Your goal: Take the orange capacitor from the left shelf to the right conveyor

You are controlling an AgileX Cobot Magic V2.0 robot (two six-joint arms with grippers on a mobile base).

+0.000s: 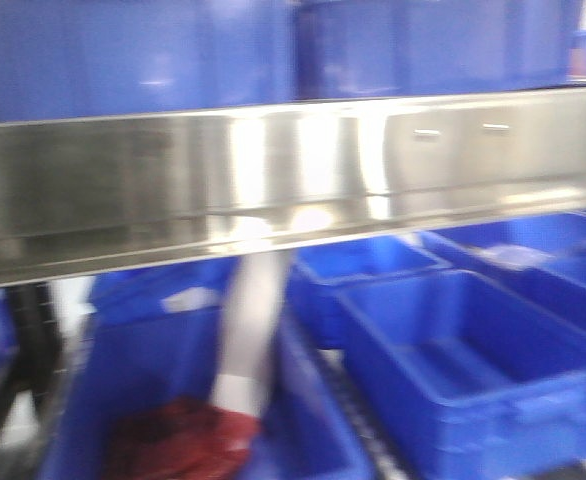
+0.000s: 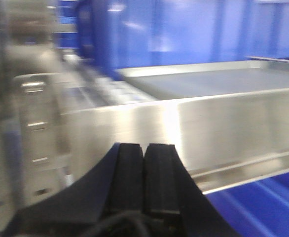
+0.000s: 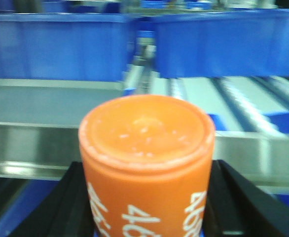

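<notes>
R gripper [image 3: 149, 207] clamped on orange capacitor [image 3: 145, 133], L gripper [image 2: 143, 173] closed — empty, left shelf [image 2: 208, 118] just ahead

**Orange capacitor** [image 3: 145, 163]: a small can-like cylinder in solid orange. The flat top has a raised rim and faint pale specks. White "4680" lettering runs vertically and repeats around the side, with the lower characters cut off by the frame edge. It stands upright, clamped at both sides by the right gripper [image 3: 147, 210], in front of the steel lip.

**Left shelf** [image 1: 273, 180]: shiny stainless steel. A tall brushed front lip spans the front view on a slight slant, with bright glare at mid-length. Behind the lip is a flat grey deck, and the left end has a slotted steel upright. All views are blurred.
</notes>
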